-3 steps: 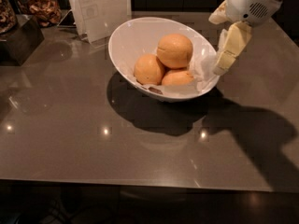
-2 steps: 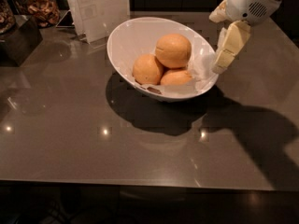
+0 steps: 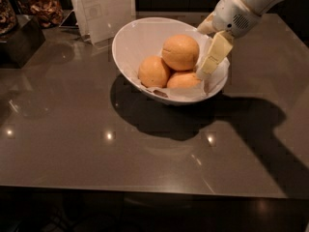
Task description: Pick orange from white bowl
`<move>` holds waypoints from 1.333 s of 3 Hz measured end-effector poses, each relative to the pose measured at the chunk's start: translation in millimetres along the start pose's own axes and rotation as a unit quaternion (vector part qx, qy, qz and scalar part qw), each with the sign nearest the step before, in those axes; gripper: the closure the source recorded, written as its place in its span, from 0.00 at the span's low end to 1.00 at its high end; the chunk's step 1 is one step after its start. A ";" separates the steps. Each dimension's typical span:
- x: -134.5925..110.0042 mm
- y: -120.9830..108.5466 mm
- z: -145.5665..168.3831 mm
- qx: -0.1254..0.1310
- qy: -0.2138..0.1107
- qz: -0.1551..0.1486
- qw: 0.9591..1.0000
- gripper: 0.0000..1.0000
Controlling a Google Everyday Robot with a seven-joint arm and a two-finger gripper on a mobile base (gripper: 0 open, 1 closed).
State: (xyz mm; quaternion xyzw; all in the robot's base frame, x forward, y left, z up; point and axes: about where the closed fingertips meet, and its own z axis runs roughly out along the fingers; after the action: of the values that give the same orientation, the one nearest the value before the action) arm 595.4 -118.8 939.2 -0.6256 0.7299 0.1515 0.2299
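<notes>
Gripper (image 3: 205,52) hangs at the right side of the white bowl (image 3: 126,38), reaching down from the upper right. It looks released, its 2 pale fingers (image 3: 214,58) spread with nothing held between them. The nearer one dips inside the rim, just beside the orange (image 3: 180,52) and close above a lower orange (image 3: 184,80).

The orange sits in the middle of the bowl, perched on top of that lower fruit and another smaller orange (image 3: 154,71) to its left. The bowl stands on the glossy grey desk (image 3: 96,144), toward the back, with a white card (image 3: 104,8) just behind it.

Likely trouble:
- The gripper is off to the right of the orange, not astride it, so clenching from here would probably pinch air, the paper lining or the lower fruit.
- The orange rests on 2 round neighbours, so a sideways nudge could roll it off toward the left wall.
- A push on the rim could slide or tip the bowl on the smooth desk.

The orange is close to round, perhaps a touch wider than tall, so it has no real long axis and any approach angle suits. I cannot make out its stem end.
</notes>
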 end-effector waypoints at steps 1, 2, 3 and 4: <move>-8.4 -5.7 23.3 -0.028 -0.016 0.015 0.999 0.00; -17.9 -12.0 36.4 -0.042 -0.026 0.021 0.999 0.00; -23.8 -16.8 46.9 -0.053 -0.032 0.026 0.998 0.00; -23.9 -16.8 47.0 -0.053 -0.033 0.027 0.998 0.19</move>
State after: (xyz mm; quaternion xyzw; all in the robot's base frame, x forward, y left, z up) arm 621.5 -77.6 913.0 -0.6121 0.7294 0.2162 0.2160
